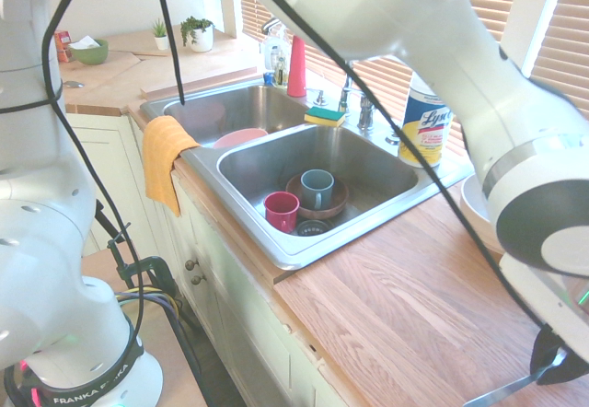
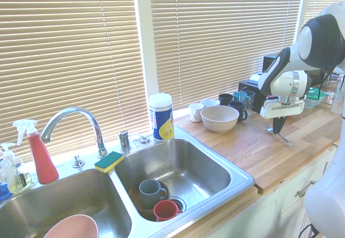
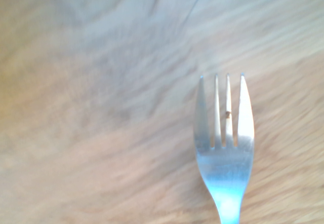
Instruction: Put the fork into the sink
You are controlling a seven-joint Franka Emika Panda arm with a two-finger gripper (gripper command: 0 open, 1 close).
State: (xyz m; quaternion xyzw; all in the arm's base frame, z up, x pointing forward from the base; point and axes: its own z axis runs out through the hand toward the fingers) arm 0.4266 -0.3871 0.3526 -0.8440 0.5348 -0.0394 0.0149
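The silver fork (image 1: 504, 391) lies low over the wooden counter, far to the right of the sink (image 1: 296, 244). My gripper (image 1: 555, 363) stands upright above the fork's handle, shut on it. In the second exterior view the gripper (image 2: 278, 130) is down at the counter with the fork (image 2: 285, 139) sticking out beneath it, well to the right of the sink (image 2: 237, 176). The wrist view shows the fork (image 3: 223, 150) with its four tines against blurred wood grain.
The sink's right basin holds a red mug (image 1: 281, 210) and a grey mug (image 1: 317, 188) on a brown plate. A pink bowl (image 1: 239, 136) sits in the left basin, an orange cloth (image 1: 163, 156) over the rim. A beige bowl (image 2: 219, 118) and several mugs (image 2: 236, 105) stand behind the gripper.
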